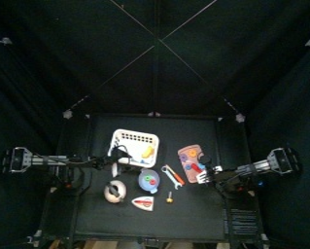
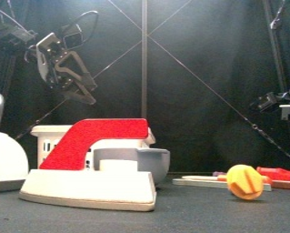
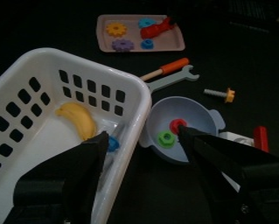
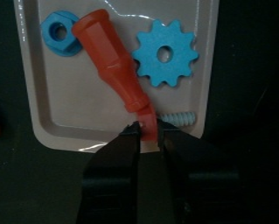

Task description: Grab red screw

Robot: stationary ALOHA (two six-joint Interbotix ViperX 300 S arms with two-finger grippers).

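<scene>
The red screw [image 4: 112,61], long, with a red shaft and a flat red tip, lies slantwise on the pink tray [image 4: 59,131] between a blue nut [image 4: 58,32] and a blue gear [image 4: 165,54]. My right gripper [image 4: 142,133] is over the tray's near edge, its jaws pressed together on the screw's lower end. In the top view the right gripper [image 1: 204,171] is at the tray [image 1: 193,156]. My left gripper [image 3: 148,171] is open and empty, hanging above the white basket [image 3: 37,96] and the grey bowl [image 3: 183,118].
A banana [image 3: 77,121] lies in the basket. The bowl holds a green piece [image 3: 165,138] and a red piece [image 3: 177,126]. A grey wrench [image 3: 170,70], a yellow screw [image 2: 245,180], a white dome-shaped toy and a red and white block [image 2: 93,159] lie on the table.
</scene>
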